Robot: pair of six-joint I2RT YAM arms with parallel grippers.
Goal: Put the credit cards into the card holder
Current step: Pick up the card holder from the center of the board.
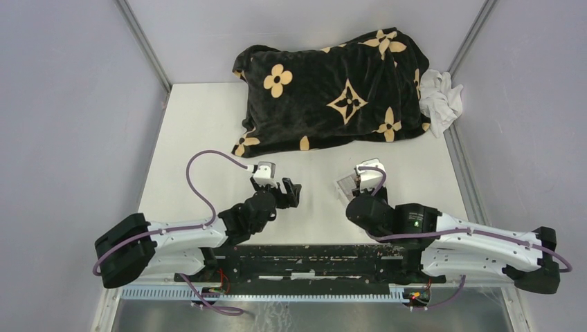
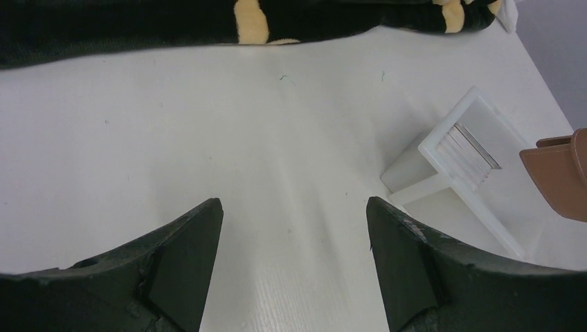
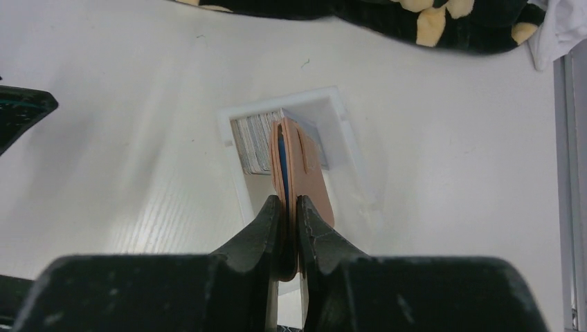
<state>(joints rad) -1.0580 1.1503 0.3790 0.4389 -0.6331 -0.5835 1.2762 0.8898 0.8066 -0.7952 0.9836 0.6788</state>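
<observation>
No readable text, numbers or brand marks in any view. The black blanket (image 1: pixel 332 90) at the back of the counter (image 1: pixel 201 138) carries only tan flower and four-point diamond motifs, no letters. The credit cards (image 3: pixel 253 142) sit edge-on, print not legible. Same for the card holder (image 3: pixel 311 187): plain leather.

white arm shells (image 1: pixel 183 238), black joints (image 1: pixel 253 211), purple cables (image 1: pixel 188 171); left hand (image 2: pixel 292 203), right hand (image 3: pixel 289 200) matte black, scuffed.

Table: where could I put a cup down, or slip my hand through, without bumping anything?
Widest bare patch: the left side of the table, between the blanket and the left arm. Another lies below the open left gripper, left of the tray. Crowded: that tray of credit cards, where the right gripper pinches the card holder.
</observation>
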